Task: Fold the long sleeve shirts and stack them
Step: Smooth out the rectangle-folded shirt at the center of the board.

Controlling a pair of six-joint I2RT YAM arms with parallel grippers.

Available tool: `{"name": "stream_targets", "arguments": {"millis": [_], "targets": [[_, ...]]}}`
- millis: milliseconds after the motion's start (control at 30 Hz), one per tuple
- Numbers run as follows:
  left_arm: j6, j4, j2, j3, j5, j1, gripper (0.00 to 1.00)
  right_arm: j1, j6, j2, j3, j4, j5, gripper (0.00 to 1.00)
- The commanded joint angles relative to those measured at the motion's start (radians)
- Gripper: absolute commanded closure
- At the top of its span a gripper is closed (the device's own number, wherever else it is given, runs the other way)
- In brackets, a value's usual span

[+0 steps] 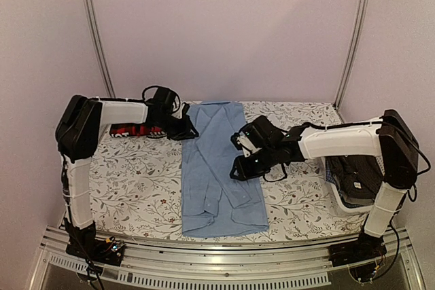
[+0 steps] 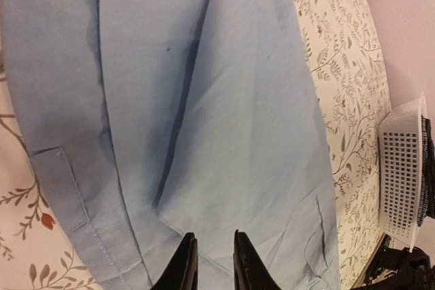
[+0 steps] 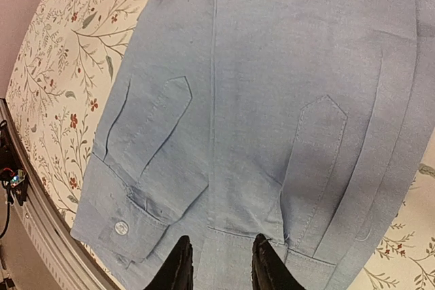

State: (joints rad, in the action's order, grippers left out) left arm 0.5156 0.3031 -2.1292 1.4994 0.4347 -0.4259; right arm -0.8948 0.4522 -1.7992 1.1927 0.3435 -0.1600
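Light blue cloth fills the middle of the floral counter (image 1: 136, 181): the light blue shirt (image 1: 211, 188) lies flat in a long, narrow fold, collar toward 12 o'clock and hem toward 6. Both sleeves are laid in along the body, and a buttoned cuff (image 3: 129, 222) rests near the 6 o'clock end. The left pincer (image 1: 185, 130) sits at the shirt's 11 o'clock edge, its tips a narrow gap apart with flat cloth showing between them and nothing gripped. The right pincer (image 1: 243, 166) hangs over the shirt's 3 o'clock side, tips parted and also released. At 10 o'clock from the blue shirt, partly under the left arm, lies the red-and-black plaid shirt (image 1: 129, 129). At 3 o'clock stands the white basket (image 1: 343, 202), with dark shirts (image 1: 357, 178) inside.
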Motion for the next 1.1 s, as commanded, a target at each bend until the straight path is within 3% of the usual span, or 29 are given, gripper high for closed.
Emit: {"name": "stream_targets", "arguments": {"millis": [0,400,567,700,1067], "targets": [[-0.015,-0.069,0.063,0.07,0.01,-0.024,0.81,0.026,0.014,0.009,0.037,-0.003,0.02,0.71],[0.05,-0.191,-0.326,0.446,0.153,-0.024,0.81,0.095,0.053,0.067,-0.024,-0.042,-0.013,0.71],[0.143,-0.176,-0.495,0.613,0.13,0.006,0.81,0.097,0.064,0.095,-0.052,-0.041,-0.017,0.71],[0.22,-0.218,-0.539,0.645,0.132,0.028,0.81,0.097,0.074,0.12,-0.08,-0.041,-0.011,0.71],[0.206,-0.177,-0.577,0.771,0.165,0.023,0.78,0.099,0.069,0.121,-0.066,-0.041,-0.007,0.71]]}}
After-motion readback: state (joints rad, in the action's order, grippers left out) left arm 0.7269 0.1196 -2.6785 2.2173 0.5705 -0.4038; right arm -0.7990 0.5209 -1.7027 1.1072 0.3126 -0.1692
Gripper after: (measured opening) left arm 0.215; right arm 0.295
